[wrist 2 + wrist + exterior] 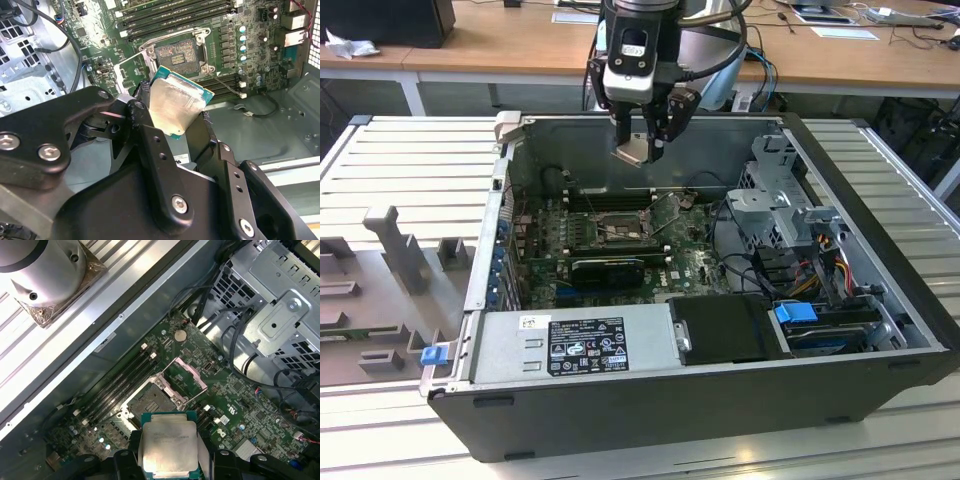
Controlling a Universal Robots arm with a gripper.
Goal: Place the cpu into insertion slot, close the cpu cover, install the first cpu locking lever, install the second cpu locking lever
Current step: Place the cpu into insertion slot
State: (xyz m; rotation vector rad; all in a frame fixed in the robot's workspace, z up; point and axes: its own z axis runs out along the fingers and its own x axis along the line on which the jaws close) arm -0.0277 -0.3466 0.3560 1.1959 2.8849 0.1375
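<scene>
Tool (638, 150) clamps the cpu (169, 447) by its edges; slot (176, 52) lies open below it; best kept level, corners matched.

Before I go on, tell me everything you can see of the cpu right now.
The cpu is a small flat square chip: a pale silvery metal top on a thin green board. It is clamped by two opposite edges in the hand, metal face toward the wrist cameras. In the exterior view it hangs over the open computer case, well clear of the insertion slot, which lies empty below. Nothing else touches it.
</scene>
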